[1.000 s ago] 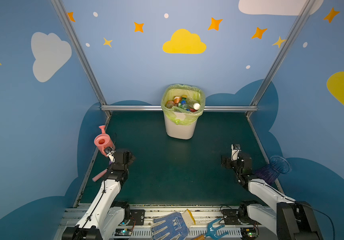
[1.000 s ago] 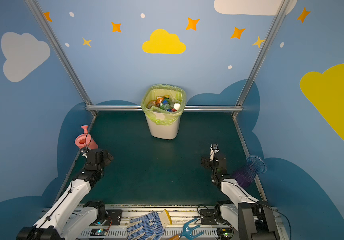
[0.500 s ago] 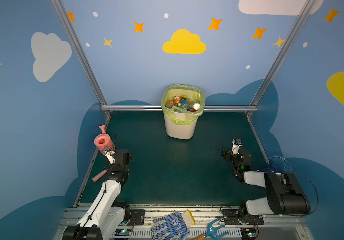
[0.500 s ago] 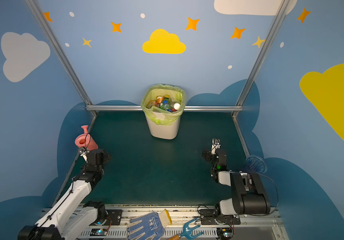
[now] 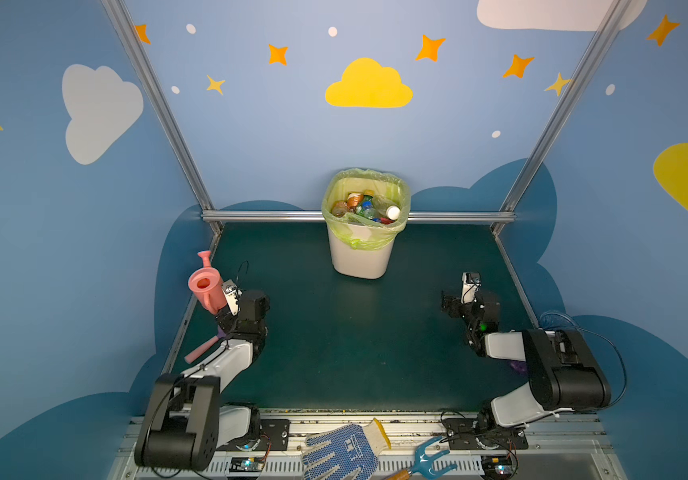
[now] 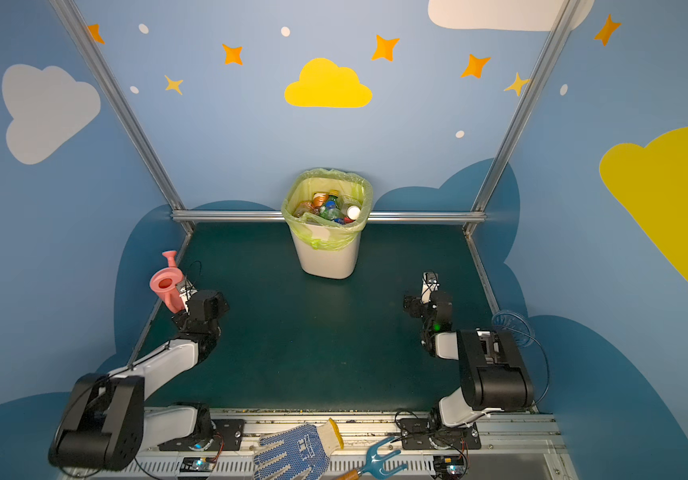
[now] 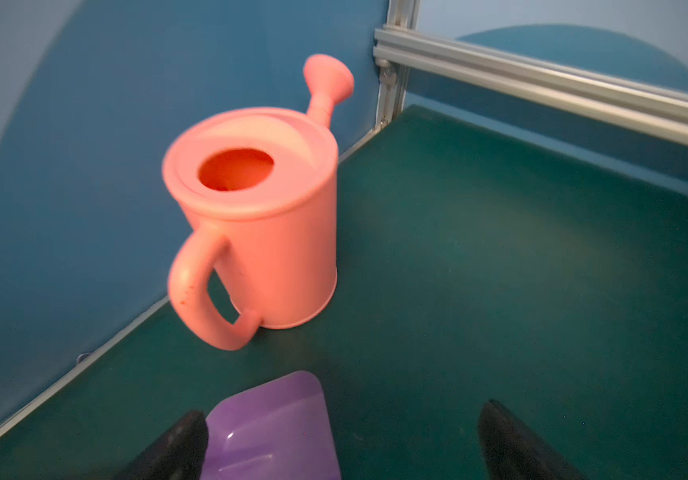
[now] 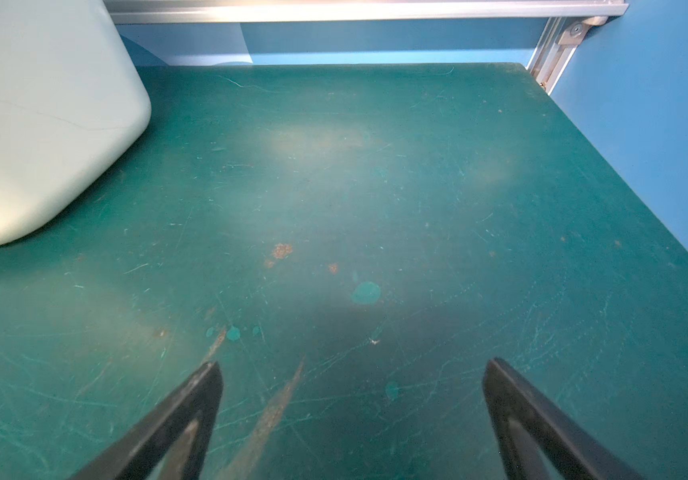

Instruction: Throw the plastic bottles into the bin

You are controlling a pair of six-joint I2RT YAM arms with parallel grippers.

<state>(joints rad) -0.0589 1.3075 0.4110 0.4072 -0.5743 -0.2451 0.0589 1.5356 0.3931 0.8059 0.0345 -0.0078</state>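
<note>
So you've got one white bin (image 5: pixel 361 257) (image 6: pixel 328 257) standing at the back middle of the green table (image 5: pixel 355 345) (image 6: pixel 313 345), right up by the aluminium rail, with its yellow-green bag folded over the rim. All the plastic bottles (image 5: pixel 365 206) (image 6: pixel 330 206) you can see are inside it, piled up to near the rim. You can't get a proper count from up there: the pile shows one white cap, one blue, one yellow, a brownish bottle and some green, and the rest is a jumble. In both top views no bottle lies on the table.

Your left gripper (image 7: pixel 342 440) sits low at the left edge, fingers spread wide with nothing between them. In its wrist view one pink watering can (image 7: pixel 259 224) (image 5: pixel 206 286) (image 6: pixel 166 286) stands upright just beside the wall, and one purple scoop (image 7: pixel 276 428) lies right by one fingertip.

Your right gripper (image 8: pixel 352 419) is over at the right side, fingers also wide apart and empty, with just scratched, stained table under it. The bin's lower corner (image 8: pixel 43 124) shows in that wrist view, well apart from the fingers.

Along the front rail: one blue-dotted work glove (image 5: pixel 344 451) (image 6: pixel 294 451) and one blue hand fork (image 5: pixel 427 461) (image 6: pixel 375 461). A clear blue-tinted thing (image 6: pixel 510 326) sits off the right edge behind the arm, can't tell what it is.
</note>
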